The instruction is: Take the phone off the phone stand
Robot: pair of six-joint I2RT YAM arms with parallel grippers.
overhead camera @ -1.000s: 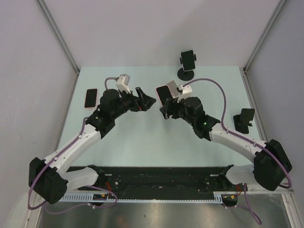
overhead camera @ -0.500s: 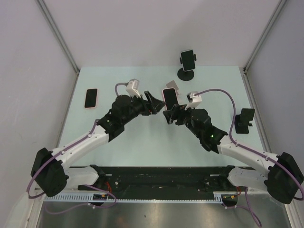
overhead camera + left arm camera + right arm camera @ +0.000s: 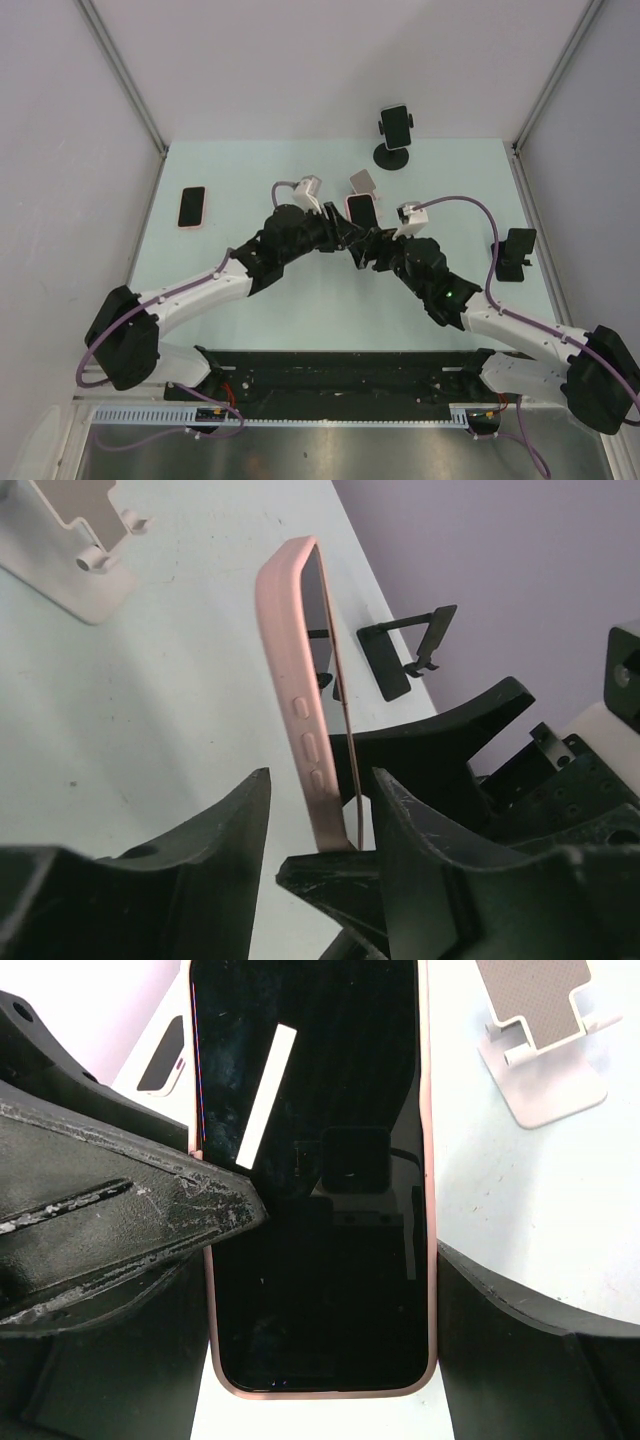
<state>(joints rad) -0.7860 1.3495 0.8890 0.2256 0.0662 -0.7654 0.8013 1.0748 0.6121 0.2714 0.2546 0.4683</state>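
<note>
phone (image 3: 360,212) off stand (image 3: 363,182), clamped in right hand (image 3: 366,238). left hand (image 3: 320,792) apart, straddling phone edge, not gripping. remaining, likely: handover or set-down.

Illumination was bright, even and diffuse from overhead. Shadows on the table (image 3: 250,175) were soft and faint. The phone (image 3: 330,1300) screen carried one white bar-shaped glare patch and dim reflections. The overhead view was sharp; wrist views showed wide-angle stretching toward their edges.

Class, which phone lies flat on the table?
The left-edge phone; the held phone is in the right gripper, a third phone sits on the far black stand.
</note>
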